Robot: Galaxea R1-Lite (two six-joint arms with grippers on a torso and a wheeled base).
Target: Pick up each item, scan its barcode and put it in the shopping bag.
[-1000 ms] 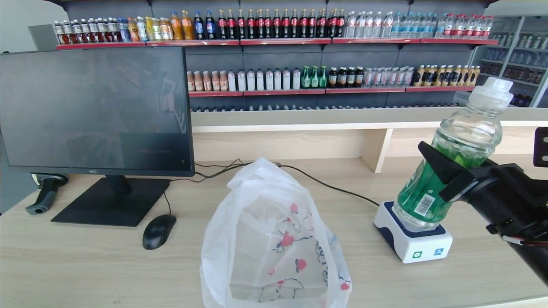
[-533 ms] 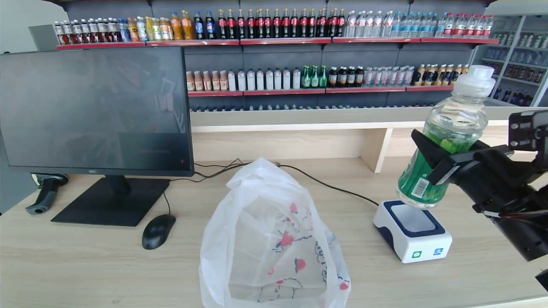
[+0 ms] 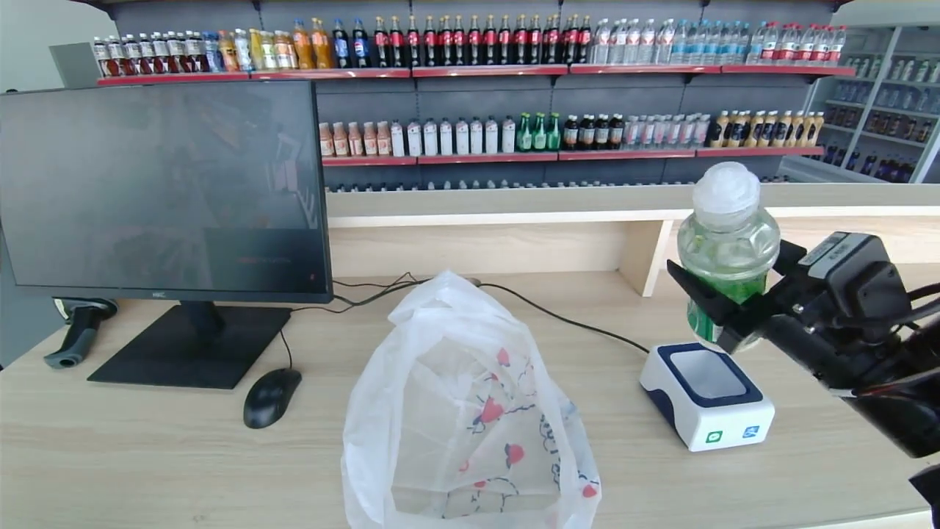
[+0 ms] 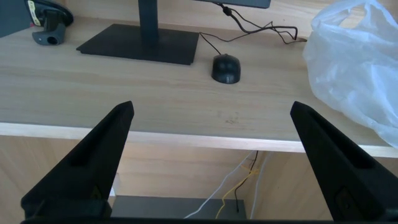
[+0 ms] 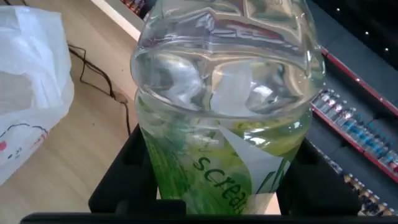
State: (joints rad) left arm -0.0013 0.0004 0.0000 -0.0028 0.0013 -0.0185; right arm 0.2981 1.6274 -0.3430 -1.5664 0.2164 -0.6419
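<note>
My right gripper (image 3: 727, 308) is shut on a clear bottle (image 3: 727, 250) with a green label and white cap, held up above the white-and-blue barcode scanner (image 3: 706, 395) on the right of the counter. The right wrist view has the bottle (image 5: 224, 130) close up between the black fingers (image 5: 121, 180). A translucent white shopping bag (image 3: 470, 419) with red hearts stands open at the counter's front middle, also seen as the bag (image 4: 354, 68) from the left wrist. My left gripper (image 4: 211, 162) hangs open in front of the counter's front edge, holding nothing.
A monitor (image 3: 165, 191) on a black stand occupies the left, with a black mouse (image 3: 272, 397) in front and a handheld scanner (image 3: 77, 334) at far left. A cable (image 3: 565, 319) runs behind the bag. Drink shelves (image 3: 470, 73) line the back wall beyond a wooden ledge.
The right gripper has moved the bottle a little left and turned it so its cap points more toward the camera. The left arm has stayed still.
</note>
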